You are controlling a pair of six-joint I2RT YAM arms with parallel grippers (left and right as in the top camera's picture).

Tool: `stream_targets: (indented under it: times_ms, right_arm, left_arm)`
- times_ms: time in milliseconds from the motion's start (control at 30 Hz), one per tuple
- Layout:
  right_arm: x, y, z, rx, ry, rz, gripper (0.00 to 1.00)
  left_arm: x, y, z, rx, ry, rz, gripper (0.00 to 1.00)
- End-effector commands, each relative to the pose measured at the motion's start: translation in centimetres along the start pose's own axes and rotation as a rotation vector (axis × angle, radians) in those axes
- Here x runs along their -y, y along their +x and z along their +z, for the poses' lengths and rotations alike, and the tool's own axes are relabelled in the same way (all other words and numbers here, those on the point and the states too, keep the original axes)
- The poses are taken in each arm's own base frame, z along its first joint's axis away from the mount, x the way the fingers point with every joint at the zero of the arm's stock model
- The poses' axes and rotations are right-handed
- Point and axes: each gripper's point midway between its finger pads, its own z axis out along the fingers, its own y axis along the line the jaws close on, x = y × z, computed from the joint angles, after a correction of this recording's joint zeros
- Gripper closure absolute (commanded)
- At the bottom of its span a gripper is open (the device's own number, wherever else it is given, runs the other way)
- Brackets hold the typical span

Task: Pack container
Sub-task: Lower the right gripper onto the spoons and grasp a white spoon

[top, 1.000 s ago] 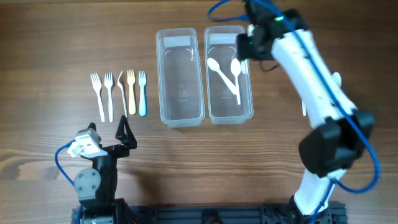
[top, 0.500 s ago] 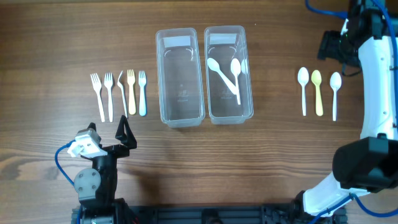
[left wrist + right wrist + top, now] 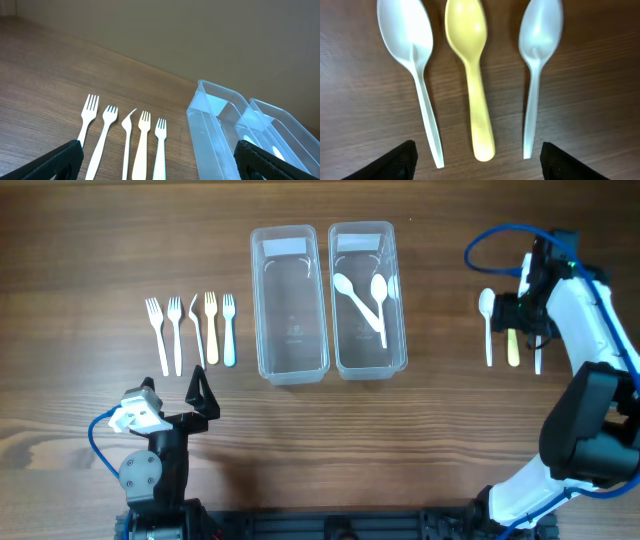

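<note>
The left container and the right container are set side by side at the middle of the bench, nearer its far edge. Two packed spoons are crossed inside the right container. Five forks are laid in a row toward the left edge, close beside the left container. Near the right edge three loose spoons are laid in a row, bowls toward the far edge and none touching: the inner white spoon, the yellow spoon and, nearest the edge, the outer white spoon. The right claw is held above them, spread wide with nothing gripped, and the yellow spoon's handle is centred between its fingers. Bare bench is left between the right container and the loose spoons. The left claw is held by the near-left corner, opened wide with nothing in it; the forks are seen ahead of it, and bare bench runs along the near edge
</note>
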Motion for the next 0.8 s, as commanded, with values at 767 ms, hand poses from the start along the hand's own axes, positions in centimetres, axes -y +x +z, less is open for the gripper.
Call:
stream_targets:
  times_ms: [767]
  right_arm:
    - [-4.7, -0.8, 5.1, 0.023, -0.218, -0.03, 0.41]
  left_arm:
    - [0.1, 0.3, 0.0, -0.008, 0.011, 0.013, 0.0]
